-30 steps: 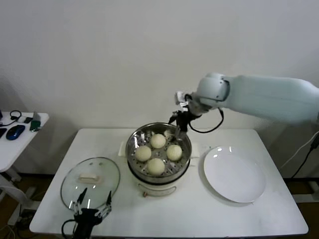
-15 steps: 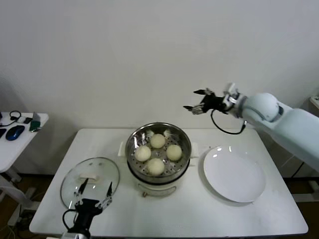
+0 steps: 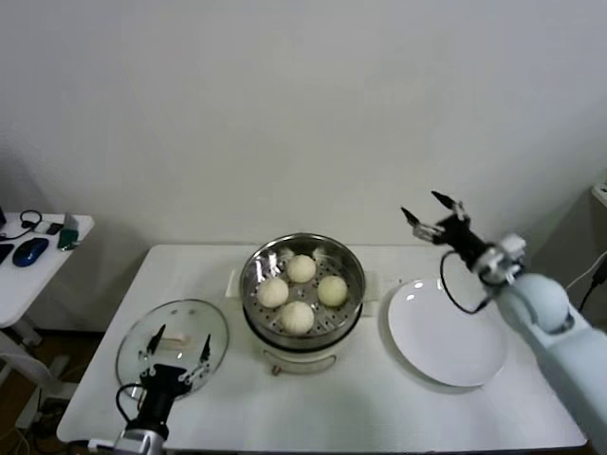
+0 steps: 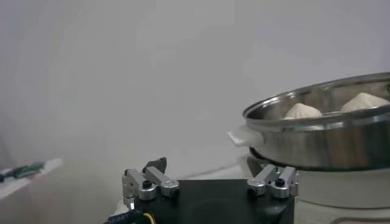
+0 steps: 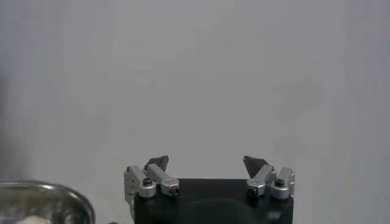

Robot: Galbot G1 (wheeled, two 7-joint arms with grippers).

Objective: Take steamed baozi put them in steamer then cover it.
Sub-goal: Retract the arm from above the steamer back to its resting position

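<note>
1. White tabletop (image 3: 360, 408) against a plain pale wall carries everything.
2. Steamer (image 3: 302, 327) sits at the middle, uncovered, with four steamed baozi (image 3: 297, 316) on its tray.
3. Cover (image 3: 173, 343) lies flat to the steamer's left.
4. Left hand (image 3: 176, 353), fingers spread and empty, hovers at the cover's near edge.
5. Right hand (image 3: 434, 210), released and empty, hangs raised above the white plate (image 3: 446, 336).

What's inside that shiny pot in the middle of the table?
Four pale round buns sit on a perforated metal tray inside the pot. The glass lid lies off to the side, so nothing covers them. Whatever is below the tray is hidden.
</note>
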